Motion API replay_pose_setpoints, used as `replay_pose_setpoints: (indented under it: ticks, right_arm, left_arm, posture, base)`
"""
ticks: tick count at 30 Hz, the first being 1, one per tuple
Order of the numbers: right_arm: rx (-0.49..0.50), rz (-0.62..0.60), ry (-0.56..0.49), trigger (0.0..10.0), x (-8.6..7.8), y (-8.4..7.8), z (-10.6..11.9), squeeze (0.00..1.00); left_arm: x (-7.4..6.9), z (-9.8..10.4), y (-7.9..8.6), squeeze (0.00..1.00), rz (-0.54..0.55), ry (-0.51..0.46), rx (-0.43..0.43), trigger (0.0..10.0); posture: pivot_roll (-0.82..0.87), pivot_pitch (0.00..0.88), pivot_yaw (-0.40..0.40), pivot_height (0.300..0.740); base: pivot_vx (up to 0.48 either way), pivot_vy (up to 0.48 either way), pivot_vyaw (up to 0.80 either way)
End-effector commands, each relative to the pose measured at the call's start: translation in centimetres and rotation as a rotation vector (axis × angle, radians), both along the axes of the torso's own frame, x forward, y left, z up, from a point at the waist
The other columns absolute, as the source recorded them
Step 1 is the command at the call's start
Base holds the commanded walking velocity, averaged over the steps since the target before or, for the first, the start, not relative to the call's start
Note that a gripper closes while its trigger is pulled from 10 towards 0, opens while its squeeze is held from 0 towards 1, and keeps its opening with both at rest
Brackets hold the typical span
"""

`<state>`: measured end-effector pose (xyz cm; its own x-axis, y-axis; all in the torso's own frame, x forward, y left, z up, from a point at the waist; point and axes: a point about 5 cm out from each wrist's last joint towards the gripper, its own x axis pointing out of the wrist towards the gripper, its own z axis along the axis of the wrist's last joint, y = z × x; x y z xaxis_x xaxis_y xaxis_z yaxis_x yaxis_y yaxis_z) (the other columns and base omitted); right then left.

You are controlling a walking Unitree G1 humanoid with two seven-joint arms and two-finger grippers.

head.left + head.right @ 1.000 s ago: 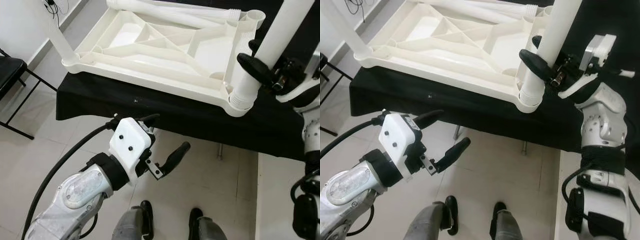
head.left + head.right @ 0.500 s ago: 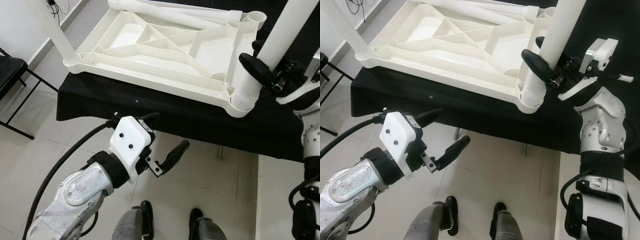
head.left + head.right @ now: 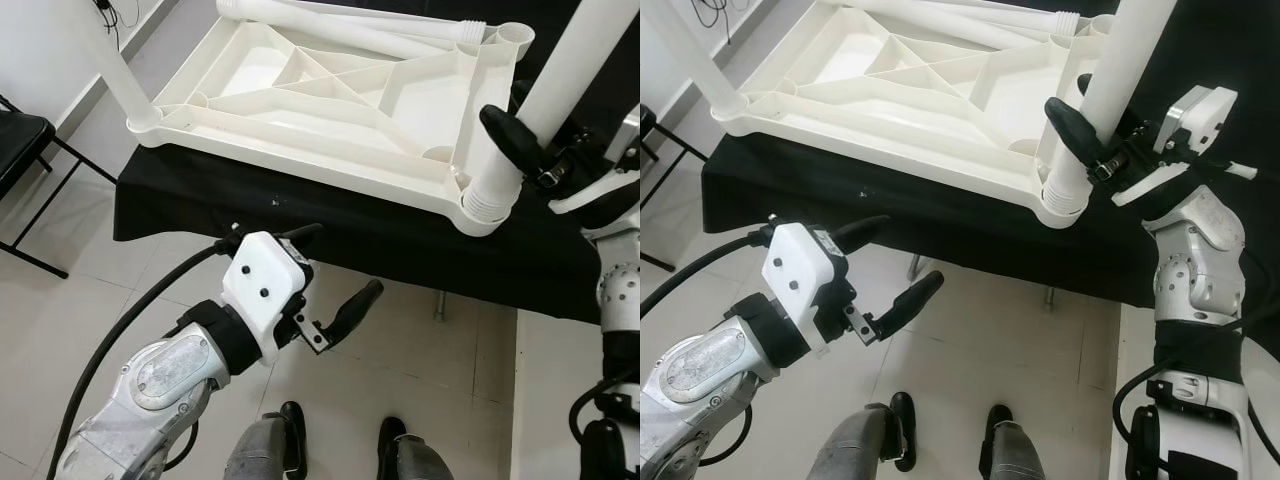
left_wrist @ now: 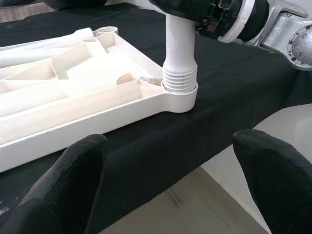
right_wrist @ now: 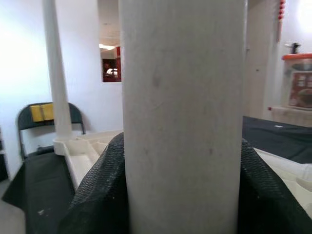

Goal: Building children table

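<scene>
Tabletop (image 3: 330, 100), white plastic and turned underside up, lay on a counter (image 3: 400, 245) draped in black cloth, its near edge close to the counter's near edge. Pale floor tiles (image 3: 60, 320) spread below, and a black folding chair (image 3: 20, 140) stood at the far left by a white wall. A person's feet (image 3: 290, 425) showed on the tiles.

A white leg (image 3: 545, 100) stood upright in the socket at the tabletop's near right corner, its ribbed base seated in the round collar. The right gripper (image 3: 1095, 125) held this leg a little above the base, its black fingers (image 5: 97, 195) closed against both sides of the tube. Another leg (image 3: 105, 65) rose from the near left corner, and a loose leg (image 3: 340, 30) lay along the far edge.

The left gripper (image 3: 335, 280) hung in front of the counter, higher than its top and well apart from the tabletop, fingers (image 4: 68, 180) spread wide and holding nothing.

Ribs crossed the tabletop's underside in diagonals, framing shallow compartments inside a raised rim.
</scene>
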<state>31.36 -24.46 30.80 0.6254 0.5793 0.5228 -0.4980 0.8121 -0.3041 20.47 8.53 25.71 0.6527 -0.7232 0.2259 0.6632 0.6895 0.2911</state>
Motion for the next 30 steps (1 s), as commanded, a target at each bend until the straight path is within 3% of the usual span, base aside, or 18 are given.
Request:
replay_pose_setpoints:
  ticks: [1, 6, 9, 19, 30]
  right_arm:
    - [-0.005, -0.058, 0.114, 10.0, 0.6, -0.3, -2.3, 0.00]
    - [-0.004, -0.117, 0.118, 10.0, 0.5, 0.8, -2.4, 0.00]
    - [-0.004, -0.117, 0.118, 10.0, 0.5, 0.8, -2.4, 0.00]
    - [0.017, -0.289, 0.123, 10.0, 0.2, 0.3, -2.2, 0.00]
    - [0.105, -0.435, 0.191, 10.0, -1.6, 2.2, -4.9, 0.00]
  left_arm:
    - [0.0, -0.4, 0.0, 0.00, -0.006, 0.010, 0.011, 10.0]
    - [0.2, -0.4, -0.1, 0.00, -0.008, 0.005, 0.010, 10.0]
    - [0.2, -0.4, -0.1, 0.00, -0.008, 0.005, 0.010, 10.0]
    - [0.5, -0.4, -0.1, 0.00, -0.010, -0.008, 0.009, 10.0]
    - [0.9, -0.5, -0.2, 0.00, -0.016, -0.017, 0.002, 10.0]
  posture:
    - [0.15, 0.342, 0.069, 0.740]
    - [0.14, 0.336, 0.069, 0.740]
    - [0.14, 0.336, 0.069, 0.740]
    - [0.13, 0.325, 0.065, 0.740]
    - [0.10, 0.317, 0.063, 0.740]
  base:
    - [0.000, 0.000, 0.00]
    - [0.000, 0.000, 0.00]
    - [0.000, 0.000, 0.00]
    - [0.000, 0.000, 0.00]
    - [0.000, 0.000, 0.00]
